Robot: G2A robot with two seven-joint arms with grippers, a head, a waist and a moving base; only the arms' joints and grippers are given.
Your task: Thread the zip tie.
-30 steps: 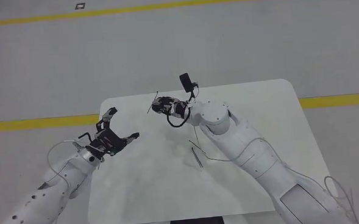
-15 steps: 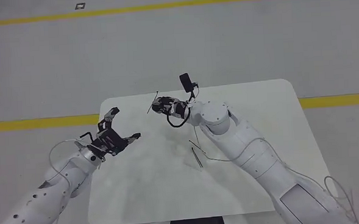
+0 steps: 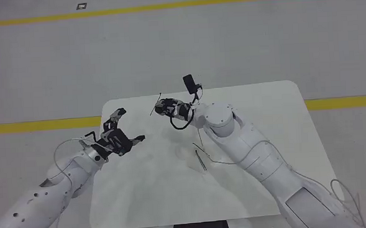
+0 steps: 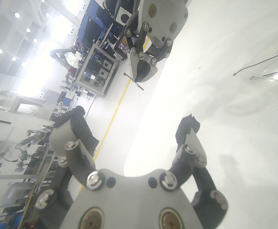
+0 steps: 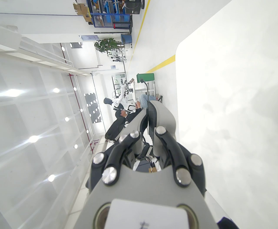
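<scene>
A thin black zip tie [image 3: 156, 103] sticks out of my right gripper [image 3: 162, 106], which is shut on it above the table's far edge. In the right wrist view the tie [image 5: 145, 90] rises from between the closed fingertips of the gripper [image 5: 149, 103]. My left gripper [image 3: 129, 126] hangs open and holds nothing, over the table's left side and a short way left of the right gripper. In the left wrist view its two fingers [image 4: 75, 126] stand wide apart, and the right gripper [image 4: 141, 73] with the tie [image 4: 133, 80] is straight ahead.
Two more zip ties [image 3: 201, 158] lie loose on the white table [image 3: 263, 110] near its middle, under the right forearm; one of them shows as a thin black tie [image 4: 247, 68] in the left wrist view. The table's left edge is close beside the left gripper.
The left gripper has moved a little to the right, closer to the right gripper, still open. The right arm and its zip tie have stayed put.
</scene>
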